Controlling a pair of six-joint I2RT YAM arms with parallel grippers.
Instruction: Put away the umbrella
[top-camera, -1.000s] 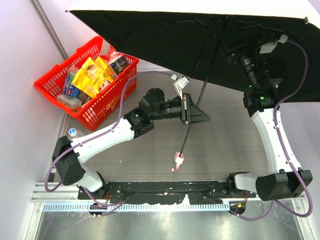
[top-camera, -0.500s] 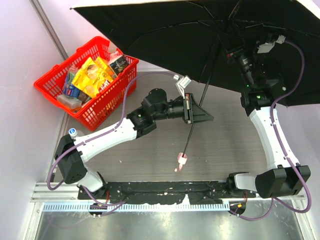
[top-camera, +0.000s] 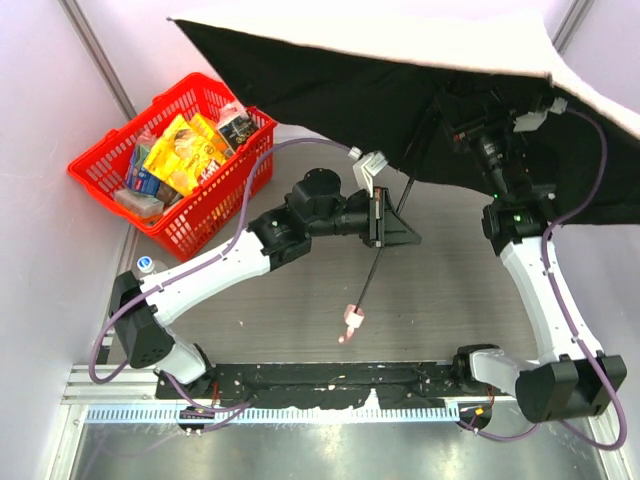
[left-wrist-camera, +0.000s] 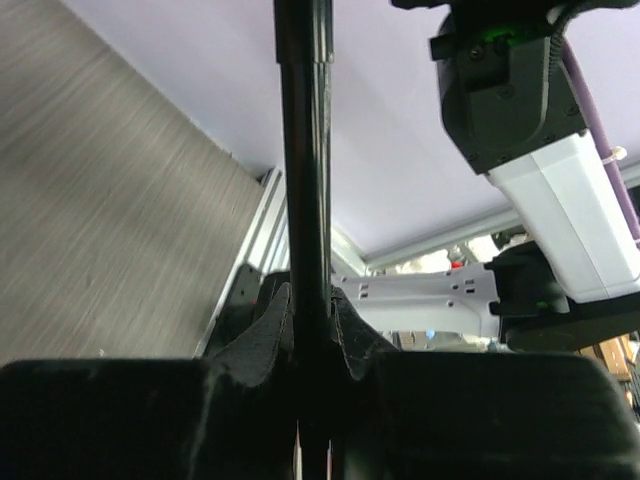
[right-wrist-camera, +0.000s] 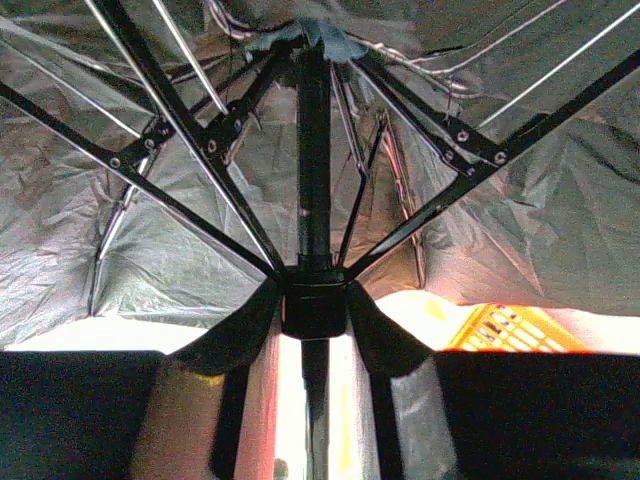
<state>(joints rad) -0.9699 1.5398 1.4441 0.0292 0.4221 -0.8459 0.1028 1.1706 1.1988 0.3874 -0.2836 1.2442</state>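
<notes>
The umbrella (top-camera: 400, 75) is open over the back of the table, its black underside toward the camera and its pale top showing along the upper edge (top-camera: 600, 100). Its thin black shaft (top-camera: 372, 275) slants down to the small pink handle (top-camera: 352, 320) above the table. My left gripper (top-camera: 385, 222) is shut on the shaft (left-wrist-camera: 304, 150) at mid-length, fingers pressed to both sides (left-wrist-camera: 311, 310). My right gripper (top-camera: 458, 115) reaches up under the canopy. In the right wrist view its fingertips (right-wrist-camera: 314, 300) clamp the black runner (right-wrist-camera: 314, 318) where the ribs meet the shaft (right-wrist-camera: 312, 150).
A red basket (top-camera: 110, 165) full of packaged goods stands at the back left. A small bottle (top-camera: 146, 265) stands by the left arm's base. Pale purple walls close in on the left and right. The right arm (left-wrist-camera: 560, 200) shows in the left wrist view.
The canopy has tilted, so its pale top now shows at the upper right. The right gripper's fingers have closed in onto the runner. The left grip on the shaft is unchanged.
</notes>
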